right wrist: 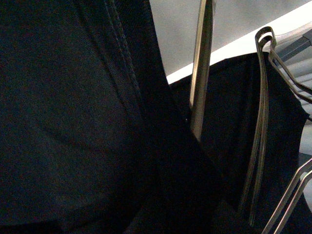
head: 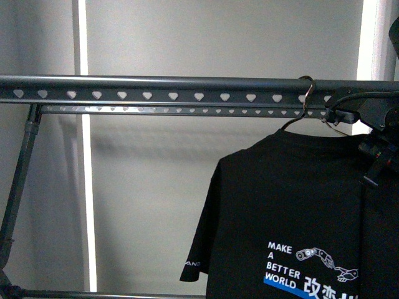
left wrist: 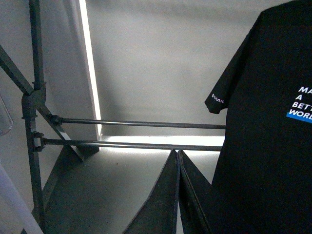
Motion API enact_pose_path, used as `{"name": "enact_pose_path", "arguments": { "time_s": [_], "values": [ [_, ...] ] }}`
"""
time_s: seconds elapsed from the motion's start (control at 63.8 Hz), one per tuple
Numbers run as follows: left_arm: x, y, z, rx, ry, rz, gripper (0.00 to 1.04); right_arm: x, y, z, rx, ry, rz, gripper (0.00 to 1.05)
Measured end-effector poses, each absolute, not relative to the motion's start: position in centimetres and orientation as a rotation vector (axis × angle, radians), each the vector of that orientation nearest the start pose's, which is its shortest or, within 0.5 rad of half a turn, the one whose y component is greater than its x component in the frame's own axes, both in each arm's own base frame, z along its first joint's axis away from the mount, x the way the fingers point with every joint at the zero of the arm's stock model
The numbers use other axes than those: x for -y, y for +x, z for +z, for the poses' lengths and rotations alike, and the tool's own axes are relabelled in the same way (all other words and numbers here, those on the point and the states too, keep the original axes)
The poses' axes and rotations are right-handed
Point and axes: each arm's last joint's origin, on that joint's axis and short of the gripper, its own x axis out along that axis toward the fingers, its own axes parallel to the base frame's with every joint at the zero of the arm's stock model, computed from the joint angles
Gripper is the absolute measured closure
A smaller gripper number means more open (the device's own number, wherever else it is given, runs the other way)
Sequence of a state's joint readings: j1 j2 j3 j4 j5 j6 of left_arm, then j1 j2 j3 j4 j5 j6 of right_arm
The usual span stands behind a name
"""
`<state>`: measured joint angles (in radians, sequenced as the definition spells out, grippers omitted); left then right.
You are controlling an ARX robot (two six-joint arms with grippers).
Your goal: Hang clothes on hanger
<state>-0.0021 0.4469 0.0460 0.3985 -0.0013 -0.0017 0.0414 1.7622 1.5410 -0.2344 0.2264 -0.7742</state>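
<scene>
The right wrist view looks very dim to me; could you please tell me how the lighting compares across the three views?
Right wrist view: underexposed, black T-shirt fabric fills most of it, the metal hangers glint and a light strip shines behind. Front view: backlit, bright strips blown out behind the rail, shirt print legible. Left wrist view: unevenly lit, bright strips blown out behind the bars.

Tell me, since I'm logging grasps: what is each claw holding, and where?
Left claw is shut on nothing. Right claw sits against the T-shirt near its shoulder; a grip cannot be told.
</scene>
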Motion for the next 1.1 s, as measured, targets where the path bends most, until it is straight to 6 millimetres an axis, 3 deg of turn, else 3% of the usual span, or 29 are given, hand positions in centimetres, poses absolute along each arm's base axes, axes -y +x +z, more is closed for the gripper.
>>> {"name": "enact_pose_path", "arguments": {
  "time_s": [0.141,0.204,0.235,0.313,0.376,0.408,0.502,0.611,0.784,0.987,1.097],
  "values": [
    [0.0,12.3,17.2,0.010,-0.002,-0.001,1.01,-1.0,38.9,32.6,-0.367,-0.683,0.070,0.65],
    [0.0,12.2,17.2,0.018,-0.001,-0.002,1.01,-0.8,36.9,33.3,-0.264,-0.584,0.094,0.52],
    [0.0,12.1,17.3,0.020,-0.001,-0.002,1.01,-0.6,35.3,33.9,-0.194,-0.525,0.110,0.45],
    [0.0,11.7,17.3,0.022,-0.001,-0.002,1.01,0.5,28.8,35.6,0.009,-0.309,0.158,0.24],
    [0.0,11.5,17.3,0.022,-0.002,-0.002,1.01,1.6,23.0,35.3,0.094,-0.159,0.209,0.08],
    [0.0,11.5,17.3,0.022,-0.001,-0.002,1.01,2.1,21.3,34.9,0.115,-0.092,0.226,0.06],
    [0.0,11.2,17.3,0.023,-0.001,-0.002,1.01,2.9,16.0,32.5,0.113,0.042,0.158,0.13],
    [0.0,11.1,17.3,0.021,-0.001,-0.002,1.01,2.5,13.3,29.3,0.031,0.030,-0.001,0.33],
    [0.0,10.6,17.2,0.018,-0.002,-0.001,1.01,1.6,12.8,25.2,-0.010,0.009,-0.006,0.65],
    [0.0,9.7,17.0,0.016,-0.001,-0.002,1.01,0.6,12.0,22.7,0.001,0.004,-0.036,1.00],
    [0.0,9.7,16.9,0.015,-0.002,-0.002,1.01,0.0,11.7,21.3,-0.006,0.000,0.005,1.02]
  ]
}}
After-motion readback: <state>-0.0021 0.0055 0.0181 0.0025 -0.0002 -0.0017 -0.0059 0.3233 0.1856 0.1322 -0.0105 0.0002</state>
